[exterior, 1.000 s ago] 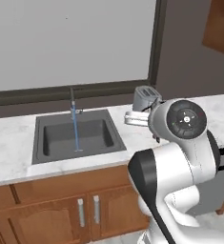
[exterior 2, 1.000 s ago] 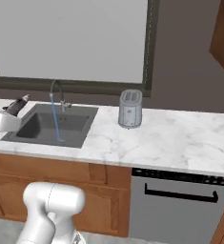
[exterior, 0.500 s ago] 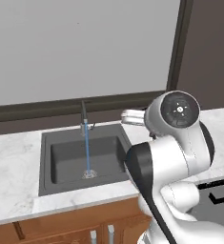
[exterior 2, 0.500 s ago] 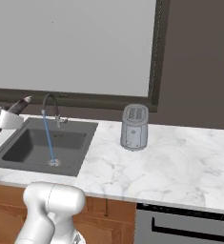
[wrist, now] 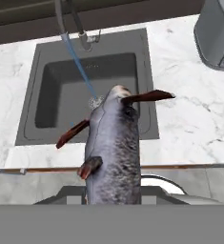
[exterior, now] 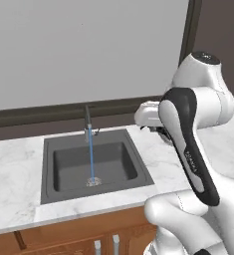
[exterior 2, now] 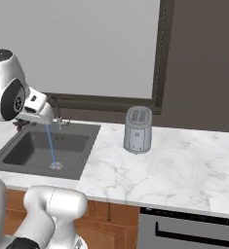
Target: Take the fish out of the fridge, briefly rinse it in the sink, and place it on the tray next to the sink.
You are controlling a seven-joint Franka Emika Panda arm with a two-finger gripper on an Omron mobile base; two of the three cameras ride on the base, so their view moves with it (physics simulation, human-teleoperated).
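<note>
Carrying the fish [wrist: 112, 152] toward the water is the step in hand, as I judge it: the fridge part looks finished and the rinse has not begun. At the left of the counter, the sink [exterior: 51, 189] sits sunk in the white marble, and a thin blue stream falls from the faucet [exterior: 87, 122] to the drain. Just in front of the basin, the gripper [wrist: 113, 190] hangs short of the marble, its fingers pinching the grey fish, which points nose-first out toward the basin with its reddish fins spread. From the hand view, the fish is still short of the stream and above the near rim. Further right stands a grey toaster [exterior 2: 137, 129], well apart from the work. The next move calls for swinging the hand forward and down, until the fish meets the running water, without loosening the grip.
</note>
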